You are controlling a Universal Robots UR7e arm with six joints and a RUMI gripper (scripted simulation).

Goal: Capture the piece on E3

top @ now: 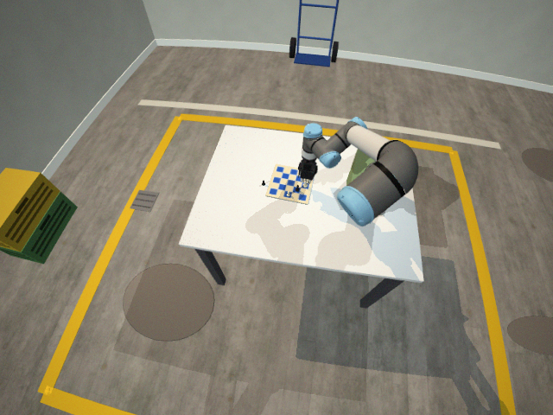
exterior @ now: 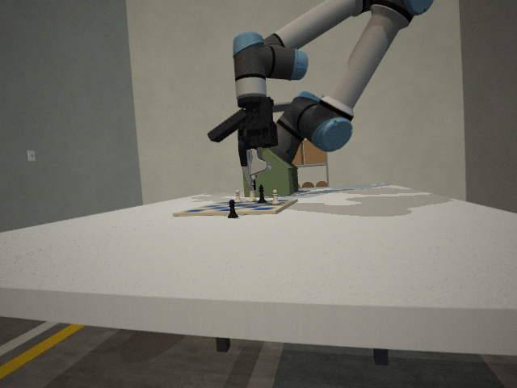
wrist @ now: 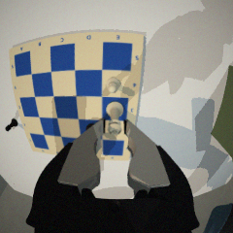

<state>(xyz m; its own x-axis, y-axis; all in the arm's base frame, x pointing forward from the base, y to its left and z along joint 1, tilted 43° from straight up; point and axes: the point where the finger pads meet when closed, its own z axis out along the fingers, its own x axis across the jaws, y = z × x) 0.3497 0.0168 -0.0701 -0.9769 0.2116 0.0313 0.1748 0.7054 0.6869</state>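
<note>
Retracting the gripper (top: 305,180) (exterior: 251,183) (wrist: 115,119) prematurely risked toppling the pale piece (top: 305,184) (exterior: 252,196) (wrist: 115,110), apparently upright on E3 – the jaws stood narrowly parted, apparently releasing it, and sideways drift could have dragged its head off-square.

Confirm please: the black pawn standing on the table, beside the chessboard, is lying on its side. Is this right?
Not lying: the exterior view shows the black pawn upright on the table, beside the chessboard.
</note>
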